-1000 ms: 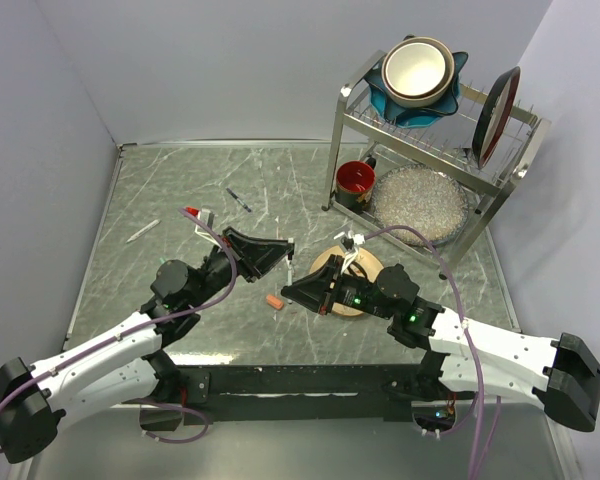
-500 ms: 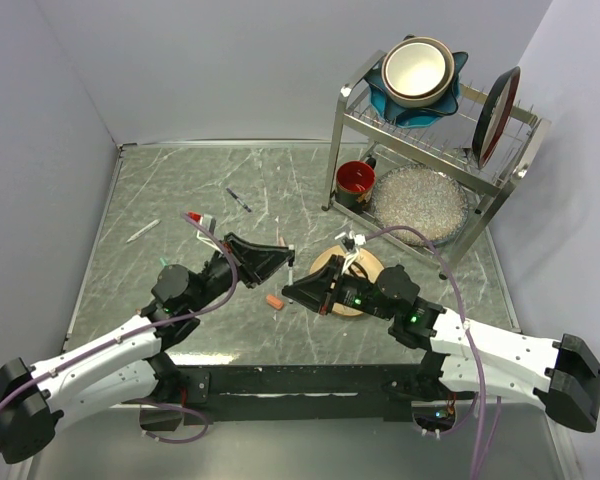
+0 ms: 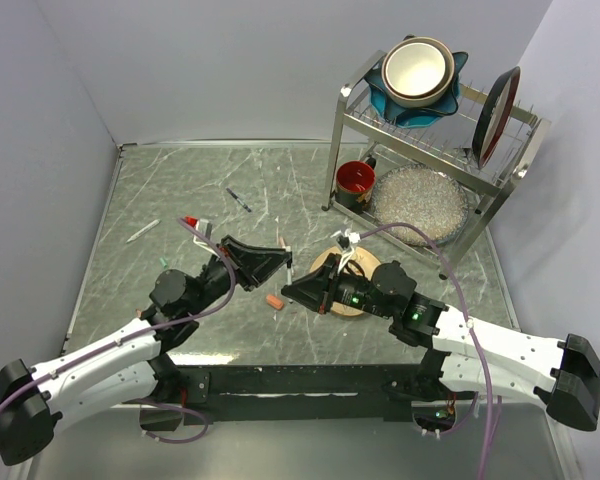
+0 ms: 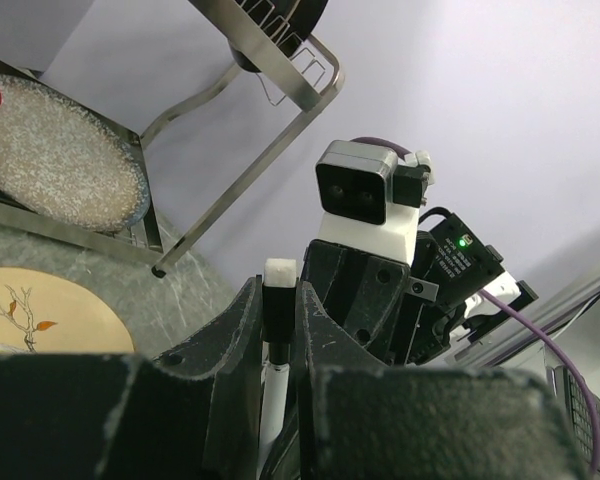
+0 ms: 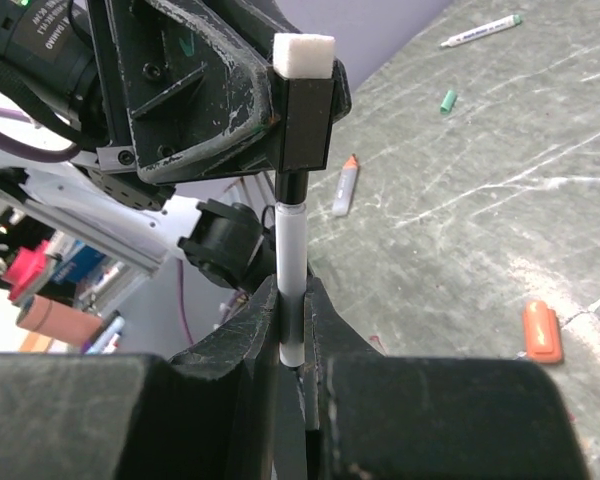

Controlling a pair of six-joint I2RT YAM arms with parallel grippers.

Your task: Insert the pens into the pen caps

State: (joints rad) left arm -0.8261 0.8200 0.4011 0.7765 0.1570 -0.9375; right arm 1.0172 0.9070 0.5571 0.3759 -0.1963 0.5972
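Nearest, an orange cap lies on the table, left of the round tan plate. Just beyond it, also left of the plate, the right gripper is clamped on a white pen held upright. The pen's dark tip meets the underside of a black cap pinched in the left gripper. Farther left of the plate lie a red-tipped pen and a loose white pen, with a black pen farthest.
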